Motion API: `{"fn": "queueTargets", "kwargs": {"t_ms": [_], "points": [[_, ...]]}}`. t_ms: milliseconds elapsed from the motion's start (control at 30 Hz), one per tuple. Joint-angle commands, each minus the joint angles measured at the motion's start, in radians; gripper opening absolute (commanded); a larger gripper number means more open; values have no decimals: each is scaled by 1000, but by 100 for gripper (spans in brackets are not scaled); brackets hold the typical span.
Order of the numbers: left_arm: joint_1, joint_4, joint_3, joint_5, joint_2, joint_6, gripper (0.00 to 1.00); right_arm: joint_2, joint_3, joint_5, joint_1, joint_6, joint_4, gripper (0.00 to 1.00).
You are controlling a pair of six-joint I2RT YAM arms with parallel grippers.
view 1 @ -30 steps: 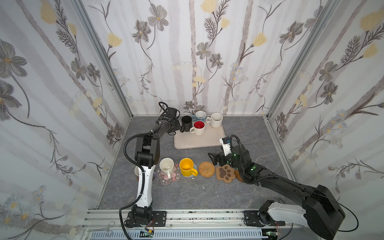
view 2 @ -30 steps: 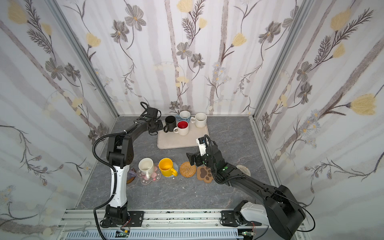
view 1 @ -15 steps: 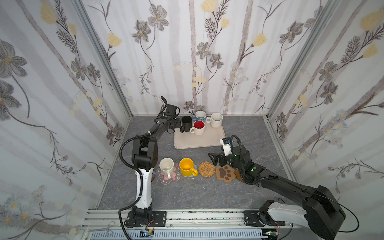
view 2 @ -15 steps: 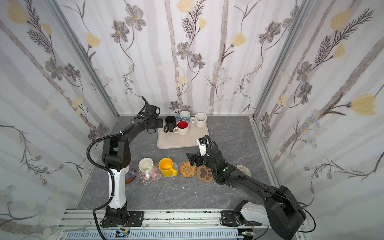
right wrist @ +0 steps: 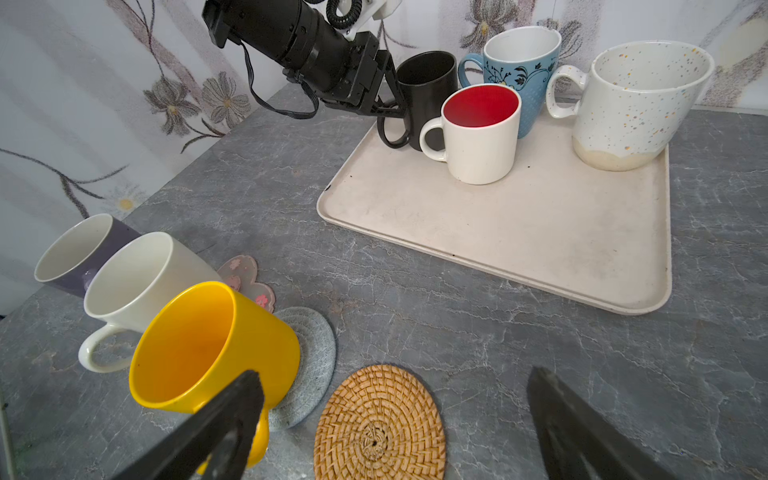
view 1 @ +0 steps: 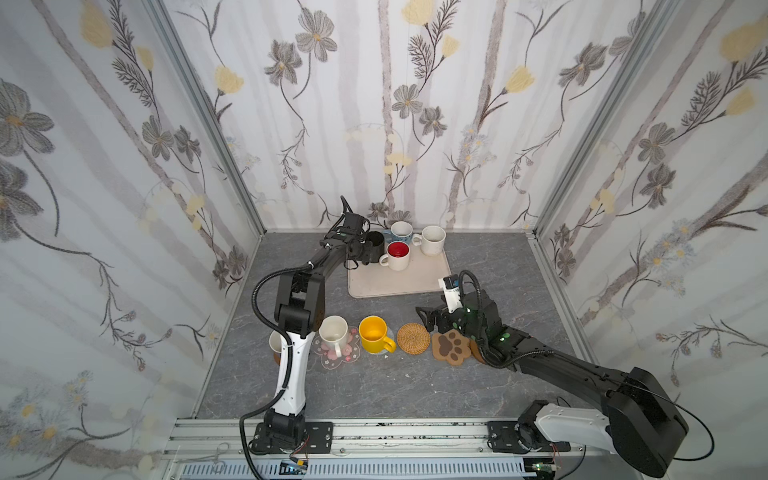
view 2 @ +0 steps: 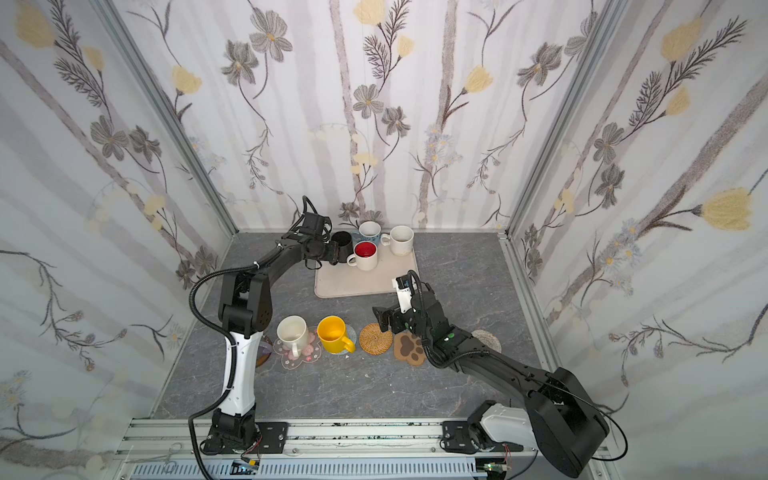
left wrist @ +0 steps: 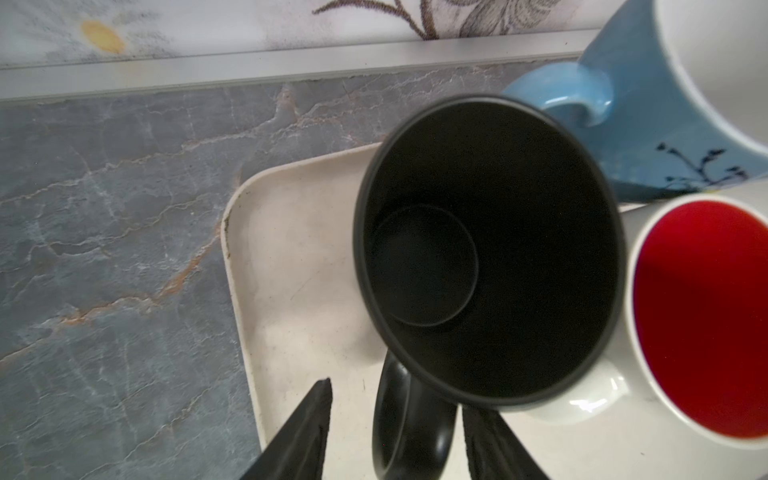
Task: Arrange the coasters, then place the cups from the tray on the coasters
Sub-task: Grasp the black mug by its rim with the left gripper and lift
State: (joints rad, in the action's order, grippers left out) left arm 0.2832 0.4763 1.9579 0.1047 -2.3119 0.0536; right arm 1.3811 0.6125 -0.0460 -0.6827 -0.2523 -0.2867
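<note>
Straddling the handle of the upright black ceramic mug (left wrist: 490, 249) at the far corner of the cream rectangular tray (left wrist: 291, 232), the left gripper (left wrist: 399, 399) is half-spread, not pinching; the right gripper (right wrist: 392, 376) hangs wide open over the round tan rattan coaster (right wrist: 378, 428).

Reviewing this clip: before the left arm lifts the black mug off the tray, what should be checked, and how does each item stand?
1. Grasp lined up: ok, left gripper straddles the handle of the black mug, jaws not clamped.
2. Mug upright on the tray: ok.
3. Clearance from the red-inside mug: cannot tell, very close.
4. Free coasters: ok, rattan coaster and paw coaster are bare.
5. Drop zone clear: not ok, the open right gripper hangs over the rattan coaster.
</note>
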Motion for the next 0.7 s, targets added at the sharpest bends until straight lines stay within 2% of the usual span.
{"fn": "queueTargets", "kwargs": {"t_ms": [0, 333, 667], "points": [[3, -7, 16, 4, -10, -23, 54, 6, 9, -8, 0, -1, -41, 100], [14, -7, 49, -26, -58, -28, 47, 28, 17, -3, 0, -1, -31, 100], [32, -7, 76, -62, -75, -37, 27, 39, 20, 0, -1, -1, -31, 100]]}}
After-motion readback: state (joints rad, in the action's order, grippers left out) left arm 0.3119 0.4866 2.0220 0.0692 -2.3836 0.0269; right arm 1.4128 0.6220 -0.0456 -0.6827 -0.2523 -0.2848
